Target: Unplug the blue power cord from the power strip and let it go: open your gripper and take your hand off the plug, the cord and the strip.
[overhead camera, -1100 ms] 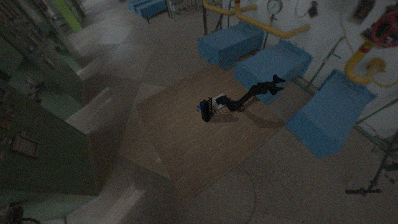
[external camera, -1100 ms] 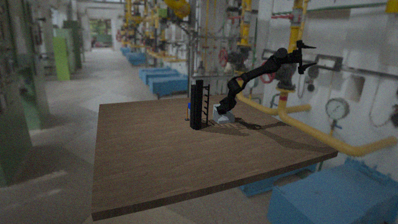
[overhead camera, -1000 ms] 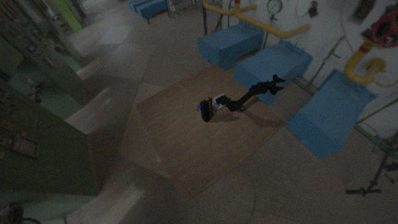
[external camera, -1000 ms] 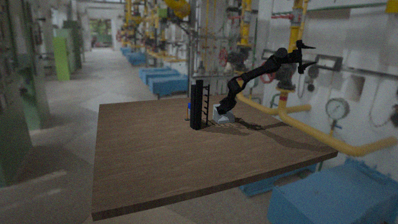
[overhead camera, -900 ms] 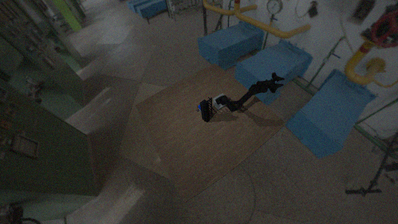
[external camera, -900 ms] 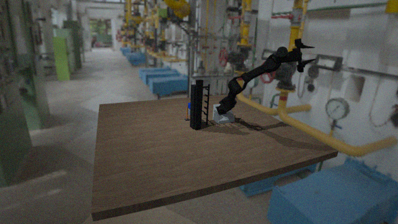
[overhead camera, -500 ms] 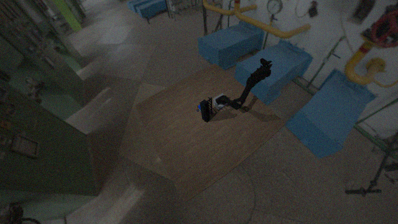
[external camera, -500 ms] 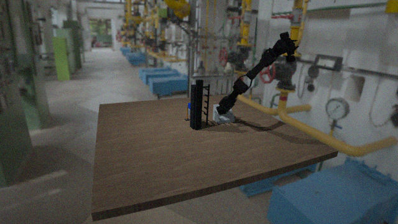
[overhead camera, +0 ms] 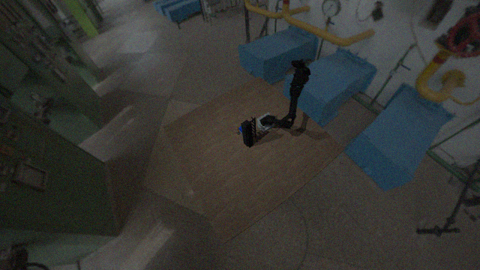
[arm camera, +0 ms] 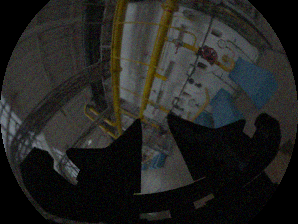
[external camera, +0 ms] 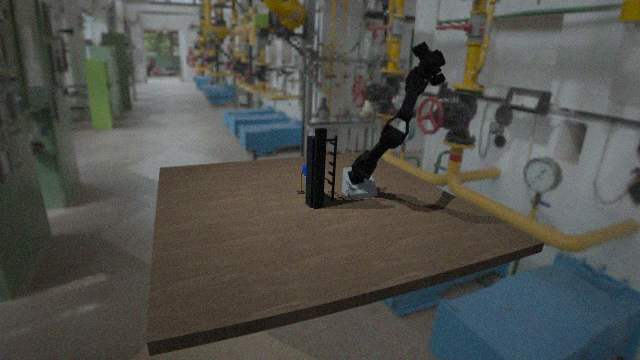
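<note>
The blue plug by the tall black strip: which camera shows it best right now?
The exterior view: the small blue plug shows beside the upright black power strip, unblocked. The top view gives only a dim blue speck at the strip's edge. The wrist view, aimed up past the gripper, shows none of it.

Dim industrial hall — yellow pipes (external camera: 505, 212), blue crates (overhead camera: 397, 139), wooden table (external camera: 280, 260), grey floor (overhead camera: 337, 232).

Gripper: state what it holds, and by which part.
Nothing. The gripper is raised high above the table, partly closed on air, far from the blue plug and power strip.
</note>
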